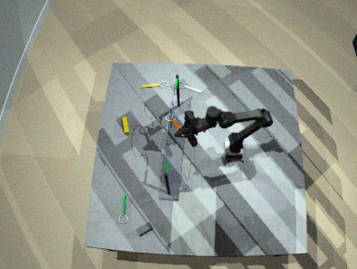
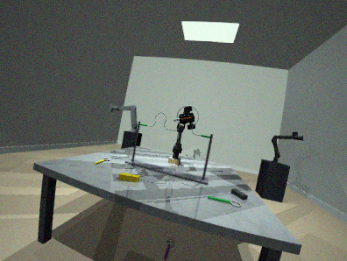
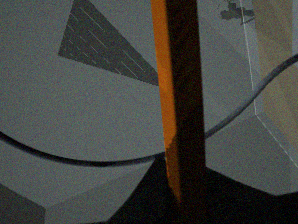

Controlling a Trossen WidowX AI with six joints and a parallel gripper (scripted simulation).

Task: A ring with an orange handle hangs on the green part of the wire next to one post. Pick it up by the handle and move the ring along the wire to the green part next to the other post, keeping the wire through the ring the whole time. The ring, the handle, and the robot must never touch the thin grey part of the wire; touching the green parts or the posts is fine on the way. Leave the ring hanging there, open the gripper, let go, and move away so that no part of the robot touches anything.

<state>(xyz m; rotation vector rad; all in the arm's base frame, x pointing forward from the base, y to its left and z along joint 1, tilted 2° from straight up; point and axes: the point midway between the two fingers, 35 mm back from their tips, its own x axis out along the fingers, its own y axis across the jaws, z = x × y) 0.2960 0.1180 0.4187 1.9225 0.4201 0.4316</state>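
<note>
The orange handle (image 1: 176, 125) (image 2: 187, 118) (image 3: 168, 90) is held in my gripper (image 1: 181, 134) (image 2: 187, 117), which is shut on it in the air between the two posts. The ring (image 1: 170, 117) at its far end is around mid-span, by the wire; whether the wire runs through it is too small to tell. The thin grey wire (image 2: 160, 113) (image 3: 90, 163) bends and loops between the posts, and crosses behind the handle in the wrist view. Green parts (image 1: 177, 83) (image 1: 167, 167) (image 2: 143, 125) (image 2: 206, 136) meet the dark posts (image 1: 178, 98) (image 1: 168, 184) (image 2: 134, 146) (image 2: 208, 158).
A yellow block (image 1: 125, 125) (image 2: 129, 177), a dark block (image 1: 145, 230) (image 2: 239, 193), a green-handled ring (image 1: 124, 205) (image 2: 219, 200) and a yellow-handled ring (image 1: 151, 86) (image 2: 101, 162) lie on the table. A white-handled ring (image 1: 194, 88) lies by the far post.
</note>
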